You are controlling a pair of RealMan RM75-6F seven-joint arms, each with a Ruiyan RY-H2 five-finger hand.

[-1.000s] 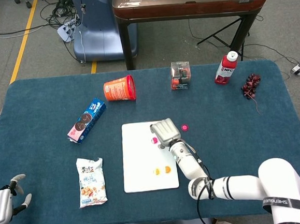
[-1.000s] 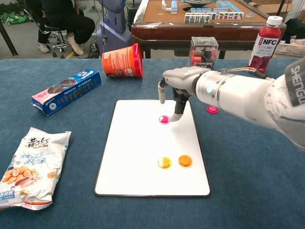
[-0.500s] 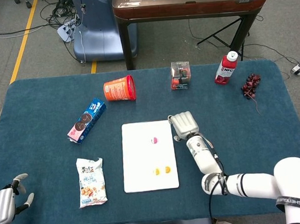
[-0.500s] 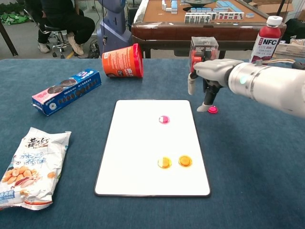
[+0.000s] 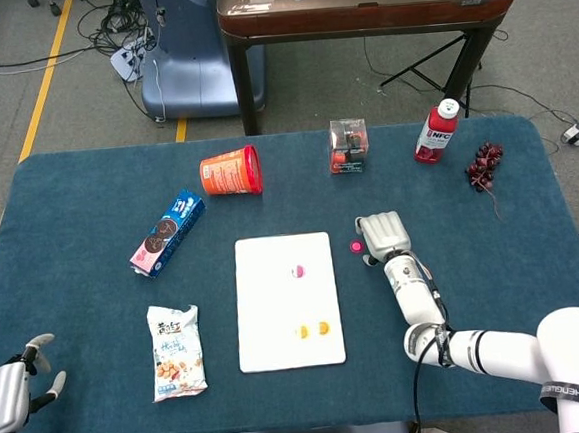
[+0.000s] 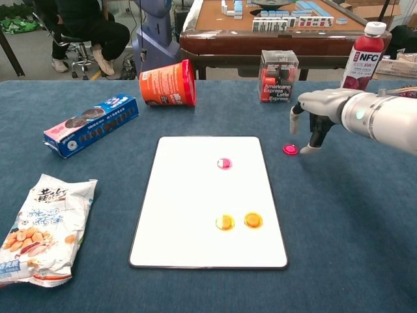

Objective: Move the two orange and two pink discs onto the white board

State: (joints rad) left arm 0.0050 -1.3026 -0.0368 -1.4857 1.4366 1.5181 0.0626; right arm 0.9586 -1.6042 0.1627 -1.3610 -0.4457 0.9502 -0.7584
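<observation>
Discs: we see two glossy orange discs (image 6: 238, 221) and one round pink disc (image 6: 224, 163) on the smooth white board (image 6: 189, 222). A second pink disc (image 6: 290, 149) lies on the blue felt table (image 6: 352, 228) right of it, beside our right robot hand (image 6: 311, 114), fingers apart, empty. Our left robot hand (image 5: 12, 384) rests open near-left.

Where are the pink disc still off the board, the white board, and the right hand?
Small round pink disc on the blue cloth (image 6: 290, 149), chest view, its top face.
Flat white rectangular board (image 6: 189, 195), chest view, bare middle.
Right hand (image 6: 317, 111), chest view, back of hand.
</observation>
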